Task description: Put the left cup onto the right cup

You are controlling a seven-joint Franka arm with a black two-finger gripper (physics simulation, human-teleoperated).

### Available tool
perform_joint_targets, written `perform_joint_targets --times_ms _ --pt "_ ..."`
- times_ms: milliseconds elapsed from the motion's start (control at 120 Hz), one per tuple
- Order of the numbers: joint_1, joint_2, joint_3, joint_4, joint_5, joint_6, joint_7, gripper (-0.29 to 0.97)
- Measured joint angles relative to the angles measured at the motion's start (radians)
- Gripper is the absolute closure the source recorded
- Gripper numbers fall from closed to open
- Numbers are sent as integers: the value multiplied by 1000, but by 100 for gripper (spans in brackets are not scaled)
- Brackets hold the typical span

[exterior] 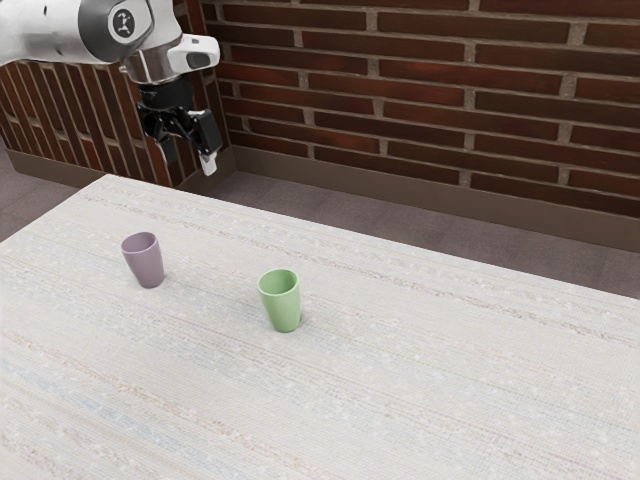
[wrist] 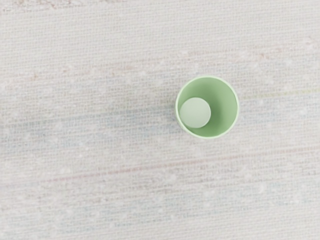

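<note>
End effector: my black two-finger end effector (exterior: 185, 148) hangs high over the green cup, fingers spread, holding nothing.
Left cup: mauve tapered cup (exterior: 143, 259), upright on the pale streaked surface (exterior: 450, 380).
Right cup: green tapered cup (exterior: 280, 299), upright, apart.

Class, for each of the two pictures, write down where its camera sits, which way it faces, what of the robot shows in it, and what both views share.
Exterior view: beside the arm, above table height, looking down across the pale streaked table toward the red brick wall; the white arm and open black two-finger gripper hang over the green tapered cup.
Wrist view: on the hand, facing straight down into the light green tapered cup.
Shared: the green cup and the table.
</note>
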Motion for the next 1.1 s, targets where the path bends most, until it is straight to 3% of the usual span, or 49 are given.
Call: perform_joint_targets --times_ms 775,1100 --pt "3 14 9 -13 -7 1 0 0" --pt "15 40 116 -34 -3 -34 4 0"
